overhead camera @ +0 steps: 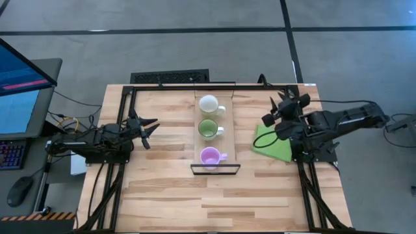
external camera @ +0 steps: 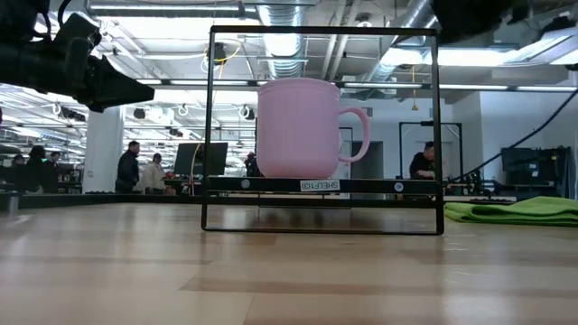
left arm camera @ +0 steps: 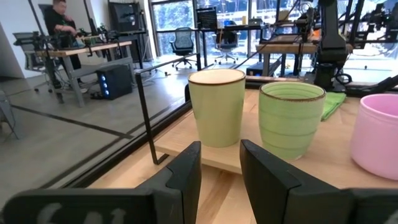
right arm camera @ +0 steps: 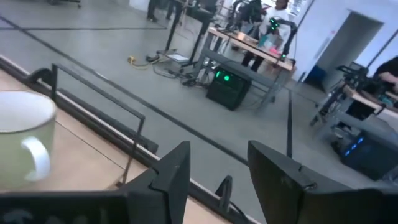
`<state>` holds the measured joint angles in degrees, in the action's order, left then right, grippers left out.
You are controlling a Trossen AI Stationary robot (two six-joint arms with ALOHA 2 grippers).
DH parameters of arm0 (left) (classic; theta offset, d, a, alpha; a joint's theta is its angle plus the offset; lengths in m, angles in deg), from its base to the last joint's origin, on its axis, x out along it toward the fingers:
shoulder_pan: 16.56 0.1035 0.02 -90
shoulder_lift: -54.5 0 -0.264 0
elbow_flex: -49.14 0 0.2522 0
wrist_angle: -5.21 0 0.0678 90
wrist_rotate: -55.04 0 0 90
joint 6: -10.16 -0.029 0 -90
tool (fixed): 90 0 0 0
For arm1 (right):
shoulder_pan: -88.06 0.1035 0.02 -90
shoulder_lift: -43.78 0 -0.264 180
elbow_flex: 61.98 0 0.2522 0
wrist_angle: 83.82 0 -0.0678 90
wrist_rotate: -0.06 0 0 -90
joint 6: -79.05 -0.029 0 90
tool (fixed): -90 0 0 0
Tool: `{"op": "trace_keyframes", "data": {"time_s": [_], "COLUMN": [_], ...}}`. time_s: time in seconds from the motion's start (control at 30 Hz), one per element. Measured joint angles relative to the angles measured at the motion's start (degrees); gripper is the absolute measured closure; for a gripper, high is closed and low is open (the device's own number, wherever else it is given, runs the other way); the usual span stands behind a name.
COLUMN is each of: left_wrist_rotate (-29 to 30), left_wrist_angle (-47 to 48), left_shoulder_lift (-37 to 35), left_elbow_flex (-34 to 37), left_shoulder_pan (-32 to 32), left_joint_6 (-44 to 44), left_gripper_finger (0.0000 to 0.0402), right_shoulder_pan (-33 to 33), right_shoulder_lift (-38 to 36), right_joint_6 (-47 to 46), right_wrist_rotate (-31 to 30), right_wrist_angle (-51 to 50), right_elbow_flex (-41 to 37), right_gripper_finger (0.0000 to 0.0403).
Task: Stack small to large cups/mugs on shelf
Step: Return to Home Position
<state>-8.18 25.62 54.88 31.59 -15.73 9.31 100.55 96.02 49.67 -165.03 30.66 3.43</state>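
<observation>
Flanking the shelf (overhead camera: 220, 144), left gripper (overhead camera: 151, 133) facing it, right gripper (overhead camera: 279, 99) askew, both parted.

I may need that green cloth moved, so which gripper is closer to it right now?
Right. The right gripper is just past the cloth's far edge, with its arm over the cloth. The left gripper is across the shelf, on its other side.

A white mug (overhead camera: 208, 104), green mug (overhead camera: 208, 128) and purple mug (overhead camera: 209, 156) stood in a row along the shelf (overhead camera: 229, 140) on the table (overhead camera: 162, 188), purple nearest its dark lip. The left gripper (overhead camera: 149, 130) and right gripper (overhead camera: 272, 112) flanked them, the right beside a green cloth (overhead camera: 276, 148).
</observation>
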Motion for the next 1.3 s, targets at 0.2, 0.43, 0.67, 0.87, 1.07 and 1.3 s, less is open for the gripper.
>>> {"op": "trace_keyframes", "data": {"time_s": [0.2,0.43,0.67,0.87,1.07,1.3], "left_wrist_rotate": [0.0,0.02,0.01,0.01,0.07,0.09], "left_wrist_angle": [-0.02,-0.09,-0.08,-0.07,-0.06,-0.04], "left_shoulder_lift": [0.0,0.0,0.0,0.0,0.0,0.0], "left_elbow_flex": [0.02,0.02,0.02,0.02,0.02,0.02], "left_shoulder_pan": [0.01,-0.01,0.01,0.01,0.01,-0.01], "left_joint_6": [-2.66,-4.26,-4.26,-5.79,-7.09,-7.12], "left_gripper_finger": [0.0299,0.0299,0.0299,0.0299,0.0299,0.0299], "right_shoulder_pan": [0.0,-2.05,-14.94,-30.6,-42.43,-49.3], "right_shoulder_lift": [-6.81,-12.06,-14.55,-14.88,-14.88,-18.9], "right_joint_6": [3.02,27.76,41.42,39.91,38.86,37.73], "right_wrist_rotate": [0.02,14.48,31.45,48.43,59.53,62.38], "right_wrist_angle": [9.26,39.04,59.77,62.33,67.69,71.65], "right_elbow_flex": [-9.58,-19.37,-25.31,-29.85,-33.92,-37.6], "right_gripper_finger": [0.0221,0.0221,0.0218,0.0221,0.0222,0.022]}}
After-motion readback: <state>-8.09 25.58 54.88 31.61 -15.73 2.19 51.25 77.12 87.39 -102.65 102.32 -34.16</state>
